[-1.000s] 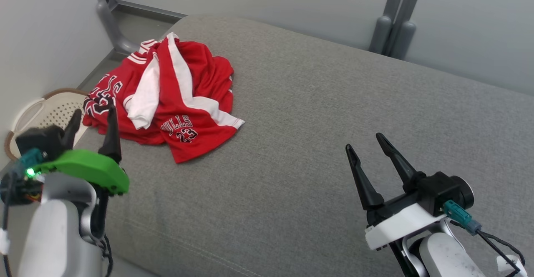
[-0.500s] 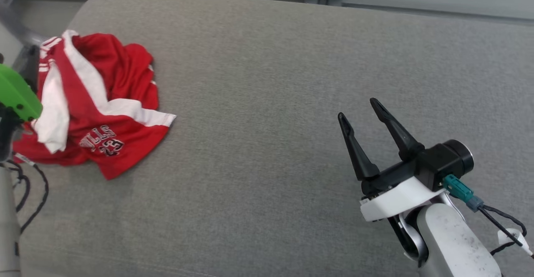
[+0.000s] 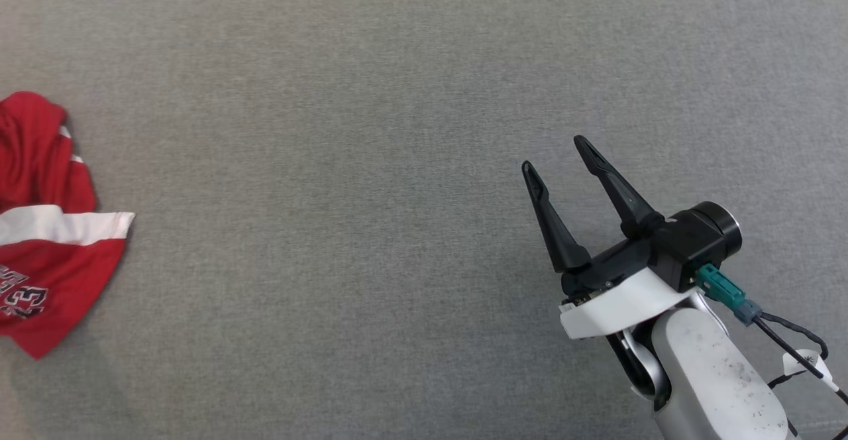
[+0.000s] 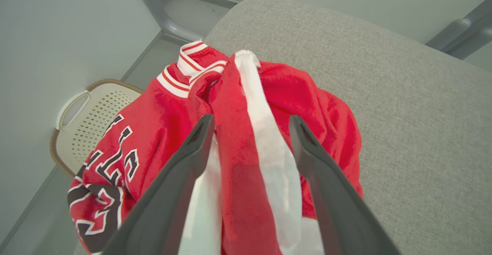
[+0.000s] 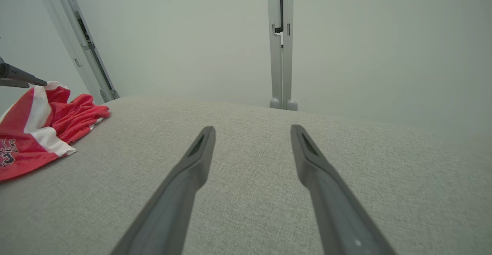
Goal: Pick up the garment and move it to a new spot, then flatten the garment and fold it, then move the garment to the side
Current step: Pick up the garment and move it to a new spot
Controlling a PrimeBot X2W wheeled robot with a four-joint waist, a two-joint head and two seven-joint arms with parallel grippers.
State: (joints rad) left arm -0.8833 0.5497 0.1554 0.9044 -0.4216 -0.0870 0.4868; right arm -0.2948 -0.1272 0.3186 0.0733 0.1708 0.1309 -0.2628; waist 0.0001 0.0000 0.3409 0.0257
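The garment (image 3: 46, 261), a crumpled red jersey with white bands and black-and-white lettering, lies at the left edge of the head view on the grey cushion (image 3: 371, 162). In the left wrist view my left gripper (image 4: 250, 120) hangs open just over the garment (image 4: 153, 132), its fingers either side of a red-and-white ridge of cloth; I cannot tell whether they touch it. My right gripper (image 3: 555, 153) stands open and empty over bare cushion at the lower right, far from the garment. In the right wrist view the right gripper (image 5: 252, 128) is open, with the garment (image 5: 34, 132) at far left.
A cream perforated basket (image 4: 88, 120) sits on the floor beyond the cushion's left end, below the garment's overhang. Grey frame legs (image 4: 161, 13) and pale walls close the back. A grey post (image 5: 280, 55) stands behind the cushion's far edge.
The head camera has swung right, so the garment has slid to the view's left edge and my left gripper has left it. The garment lies as before. Both grippers stay open.
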